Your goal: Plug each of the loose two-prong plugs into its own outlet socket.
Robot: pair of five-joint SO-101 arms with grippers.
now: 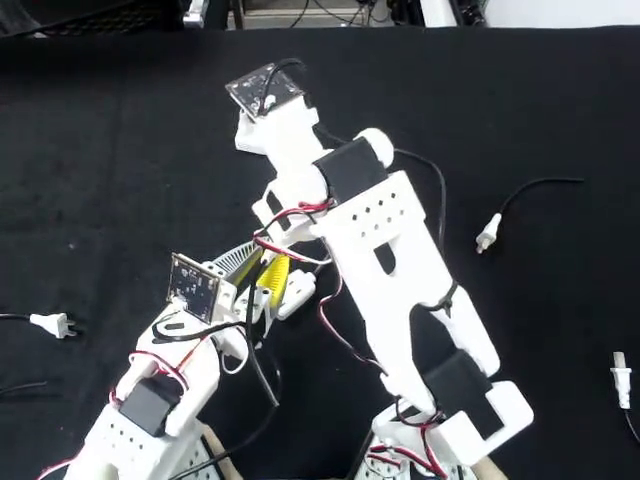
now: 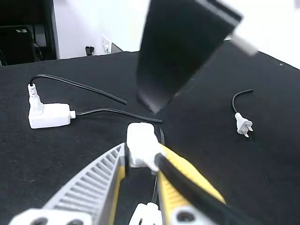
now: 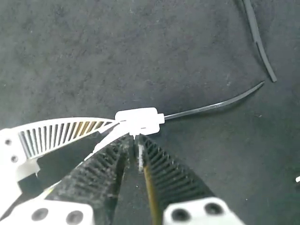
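White socket block is clamped across its sides by the left gripper, raised over the black table between the two arms. The right gripper is fully closed with no plug in it, just above the block.

Progress-wise, a second socket already seems to have a seated plug stood in it, so that one can be called done. Several loose plugs are left scattered well apart on the table.

The block's long axis is laid flat, with its cord trailing off one short end. The slotted face can't be made out.
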